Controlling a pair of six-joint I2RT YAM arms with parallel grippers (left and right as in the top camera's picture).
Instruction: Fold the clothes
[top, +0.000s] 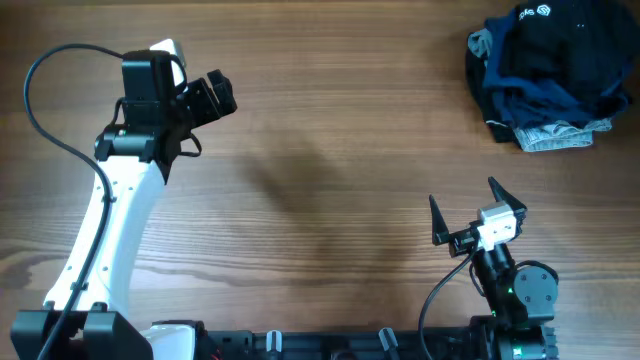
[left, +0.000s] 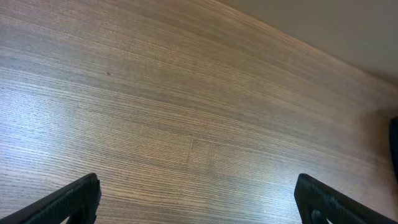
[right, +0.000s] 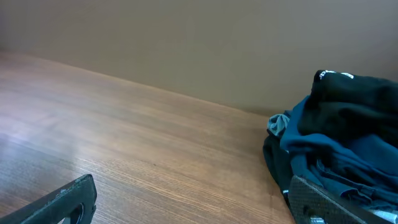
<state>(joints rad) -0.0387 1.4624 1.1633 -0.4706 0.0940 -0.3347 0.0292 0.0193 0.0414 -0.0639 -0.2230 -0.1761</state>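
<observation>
A pile of clothes (top: 548, 75) lies at the table's far right corner. A black T-shirt with a small white logo (top: 556, 35) is on top, with blue and grey garments under it. The pile also shows at the right of the right wrist view (right: 342, 143). My left gripper (top: 215, 97) is open and empty over bare wood at the far left; its fingers show in the left wrist view (left: 198, 202). My right gripper (top: 467, 208) is open and empty near the front right, well short of the pile; its fingers show in the right wrist view (right: 193, 202).
The wooden table (top: 330, 170) fills the view. The arm bases and a black rail (top: 330, 345) run along the front edge. A beige wall (right: 186, 43) stands behind the table's far edge.
</observation>
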